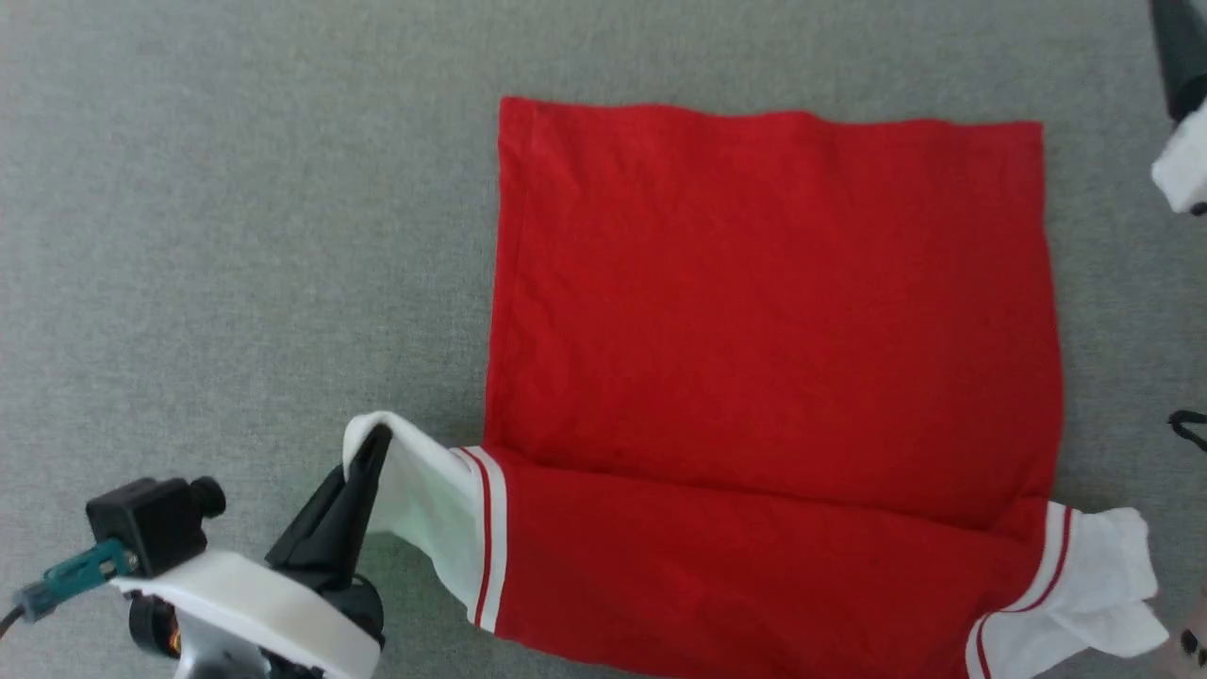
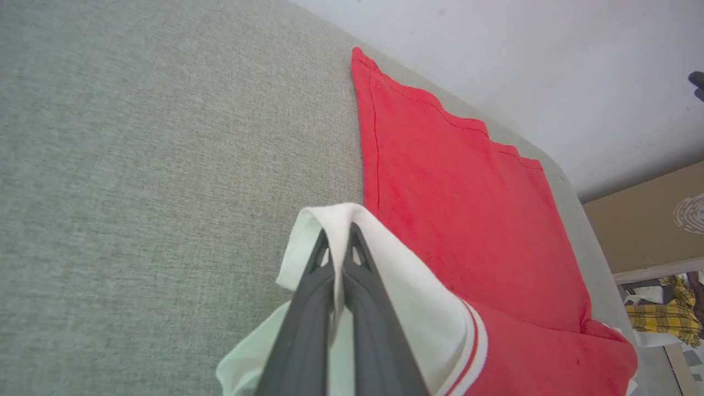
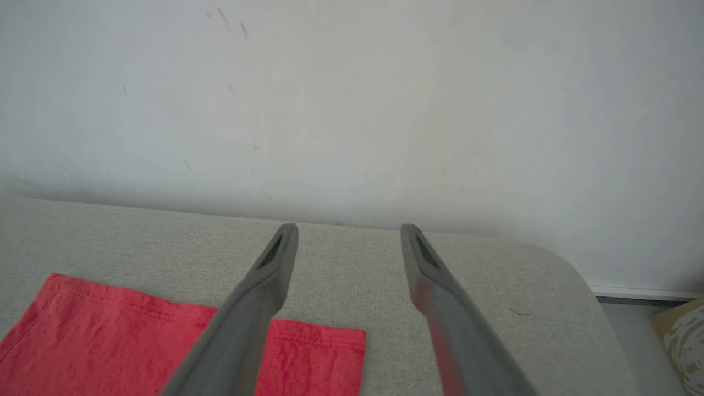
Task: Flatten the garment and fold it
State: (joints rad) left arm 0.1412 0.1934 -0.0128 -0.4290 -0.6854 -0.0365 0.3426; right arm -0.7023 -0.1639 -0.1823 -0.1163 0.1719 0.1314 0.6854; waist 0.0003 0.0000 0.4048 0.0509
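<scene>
**Left fingers pinch a sleeve, right fingers stand wide**

The red shirt (image 1: 773, 330) lies spread out on a soft gray surface (image 1: 236, 236). The left gripper (image 1: 374, 438) has its two dark fingers squeezed tight together on the edge of a white sleeve (image 1: 424, 509). It lifts that edge up into a little hump. The rest of the shirt lies flat, off to the right of these fingers.

The head view takes in most of the shirt. There is a second white sleeve (image 1: 1103, 585) with red stripes, crumpled at the far right corner, with nothing holding it. A fold line runs across the red cloth between the two sleeves.

The left wrist view goes in close on the pinch (image 2: 338, 234) – white cloth wraps over both fingertips, and a thin bit of it sits between them. Past the shirt it also shows a white wall, a brown box (image 2: 643, 220) and some yellow checked cloth (image 2: 665, 319).

The right wrist view shows the right gripper (image 3: 349, 234) – its fingers are spread far apart and hold nothing. Bare gray surface shows between the tips. A red corner of the shirt (image 3: 137, 341) lies below and to the left of them.
</scene>
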